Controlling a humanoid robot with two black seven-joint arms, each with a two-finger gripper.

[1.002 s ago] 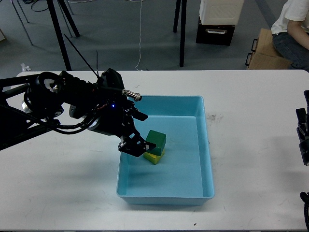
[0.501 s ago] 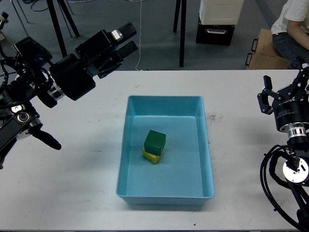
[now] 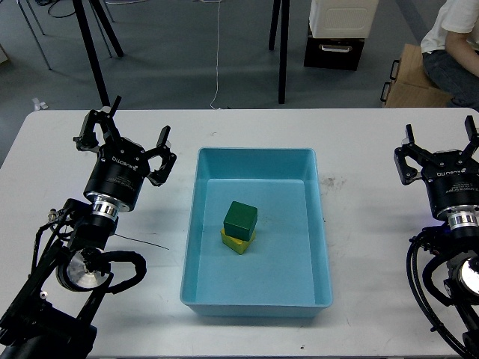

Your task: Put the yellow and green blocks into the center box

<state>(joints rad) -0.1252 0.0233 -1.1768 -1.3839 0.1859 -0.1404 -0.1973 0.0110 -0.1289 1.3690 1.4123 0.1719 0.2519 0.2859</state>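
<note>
A green block (image 3: 240, 218) sits on top of a yellow block (image 3: 237, 241) inside the light blue box (image 3: 258, 295) at the table's center. My left gripper (image 3: 125, 137) points level, toward the table's back edge, at the left of the box, open and empty, apart from it. My right gripper (image 3: 441, 152) points level, toward the table's back edge, at the far right, open and empty, well away from the box.
The white table (image 3: 374, 149) holds the box. Behind the table are black stand legs (image 3: 283, 52), a white and black case (image 3: 337, 34), a cardboard box (image 3: 408, 78) and a seated person (image 3: 453, 45).
My left arm has pulled out of the box and swung back to a pose at the left with its gripper pointing level. My right arm has come to the right with its gripper pointing level. The blocks have not moved.
</note>
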